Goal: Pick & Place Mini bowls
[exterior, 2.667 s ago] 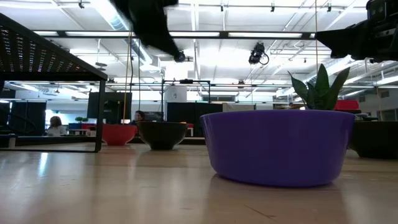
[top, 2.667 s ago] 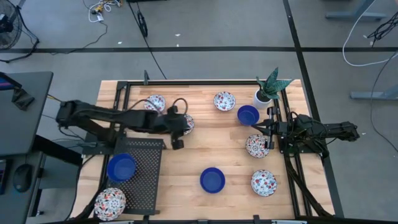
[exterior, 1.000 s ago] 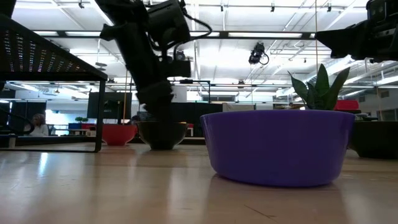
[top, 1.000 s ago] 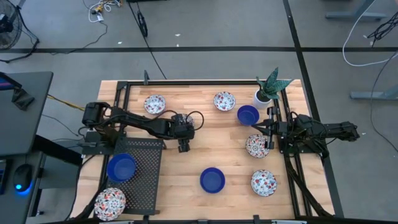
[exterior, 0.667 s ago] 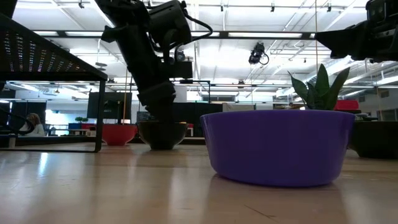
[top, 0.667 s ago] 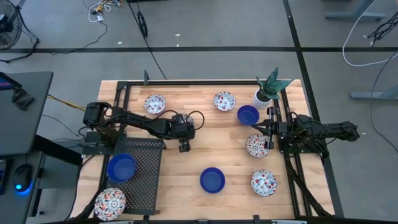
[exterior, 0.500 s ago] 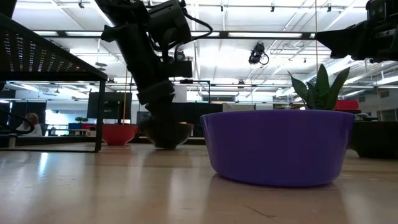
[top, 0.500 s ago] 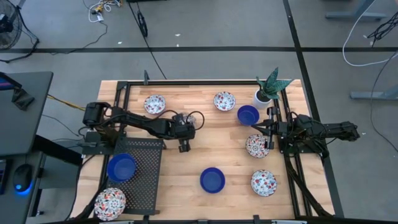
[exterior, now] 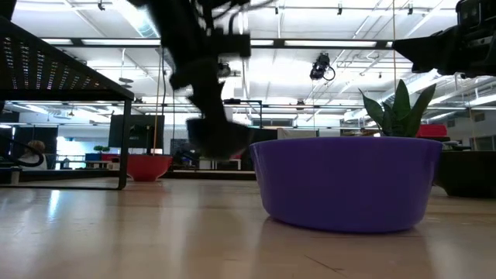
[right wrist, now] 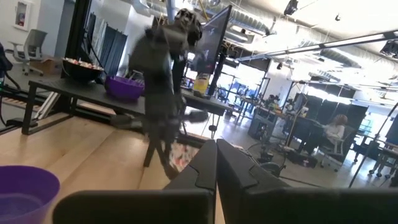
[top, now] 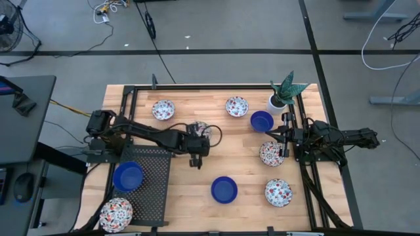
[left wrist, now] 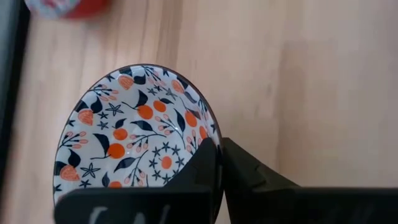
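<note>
Now my left end effector [left wrist: 217, 165] pinches the patterned bowl [left wrist: 134, 134] by its three-o'clock rim. It looks hard, glazed and slippery, so I'd expect it to tilt.

Three blue bowls [top: 224, 189], six floral bowls [top: 278, 192], one potted plant [top: 281, 93].
</note>
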